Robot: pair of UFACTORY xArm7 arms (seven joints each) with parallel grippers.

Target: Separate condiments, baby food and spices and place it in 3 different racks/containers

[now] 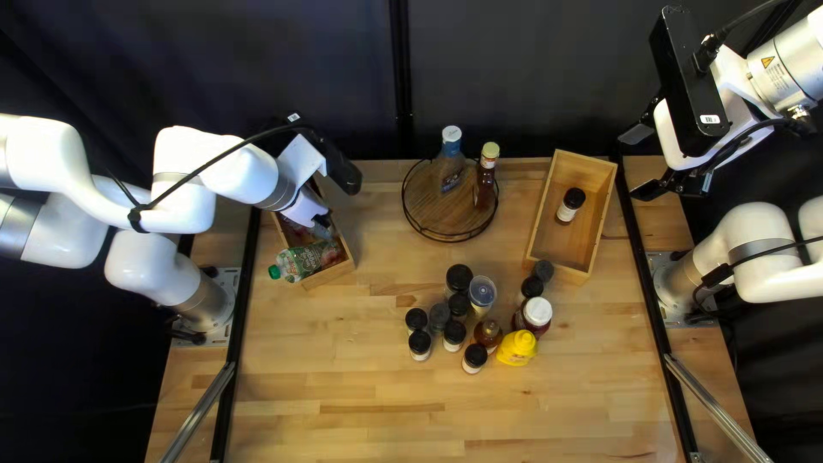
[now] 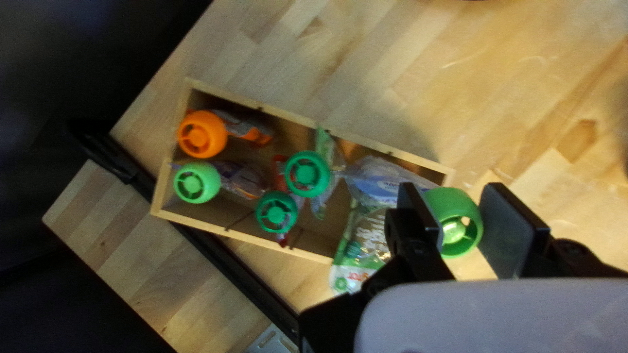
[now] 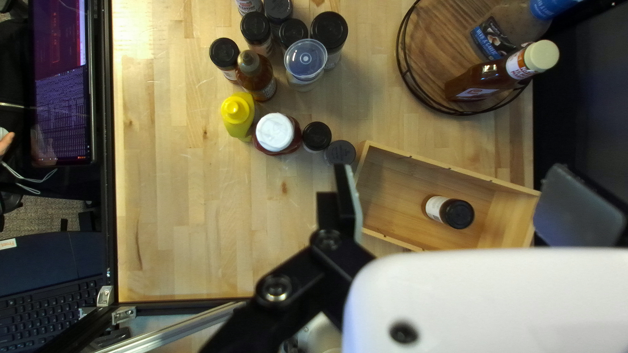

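Note:
My left gripper (image 1: 321,228) is over the left wooden box (image 1: 341,269). In its wrist view, the left gripper (image 2: 461,216) is partly open and empty; beyond it is the green cap (image 2: 456,225) of a food pouch (image 2: 366,252), which slants across that box's wall. Orange- and green-capped pouches (image 2: 203,134) lie inside. My right gripper (image 1: 645,161) hangs beyond the right box (image 1: 591,219); in its wrist view the right gripper (image 3: 461,196) stands open and empty. One spice jar (image 1: 569,206) lies in the right box. Two bottles (image 1: 486,177) lean on the round rack (image 1: 424,206).
Mid-table, black-lidded jars (image 1: 419,345) cluster with a clear-lidded container (image 1: 482,293), an amber bottle (image 1: 488,334), yellow mustard (image 1: 517,348) and a white-capped jar (image 1: 537,314). Two dark-lidded jars (image 3: 340,152) stand close to the right box. A person's hand (image 3: 5,142) shows past the table edge.

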